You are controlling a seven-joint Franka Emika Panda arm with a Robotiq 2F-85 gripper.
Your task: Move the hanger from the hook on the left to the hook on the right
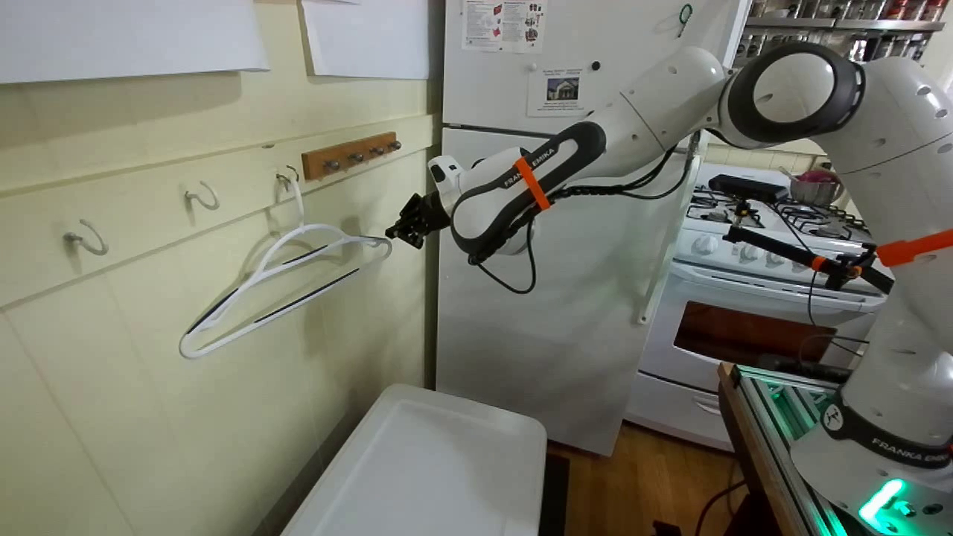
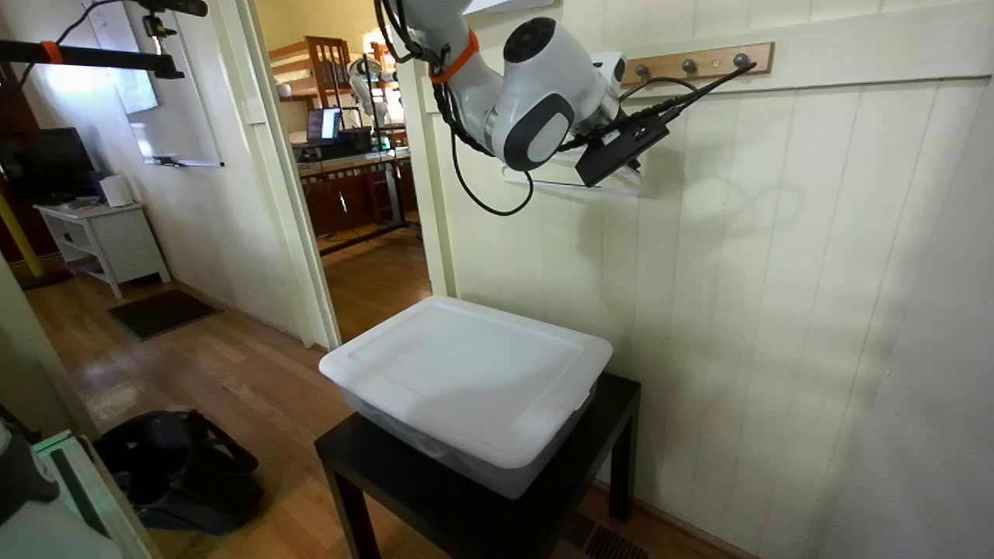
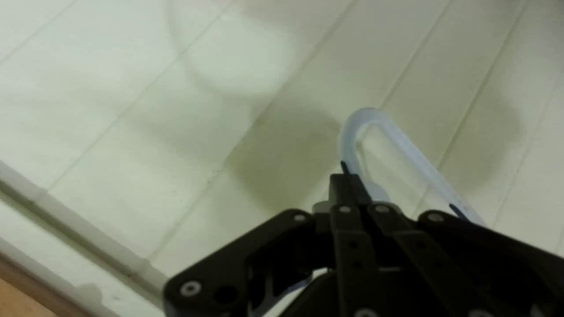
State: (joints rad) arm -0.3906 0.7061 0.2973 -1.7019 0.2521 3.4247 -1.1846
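Observation:
The white hanger with dark strips hangs by its curved top on the third wall hook, nearest the wooden rack. Its frame is turned out from the wall. In an exterior view my gripper is at the hanger's fridge-side end. In the wrist view my gripper's fingertips are together on the hanger's upper bar, and its rounded end shows beyond them. In an exterior view only slivers of the hanger show behind the arm; the fingertips and the hooks are hidden there.
Two more wall hooks are on the rail. A wooden knob rack is close beside the hanger's hook. The fridge stands behind the arm. A lidded white bin on a black table is below.

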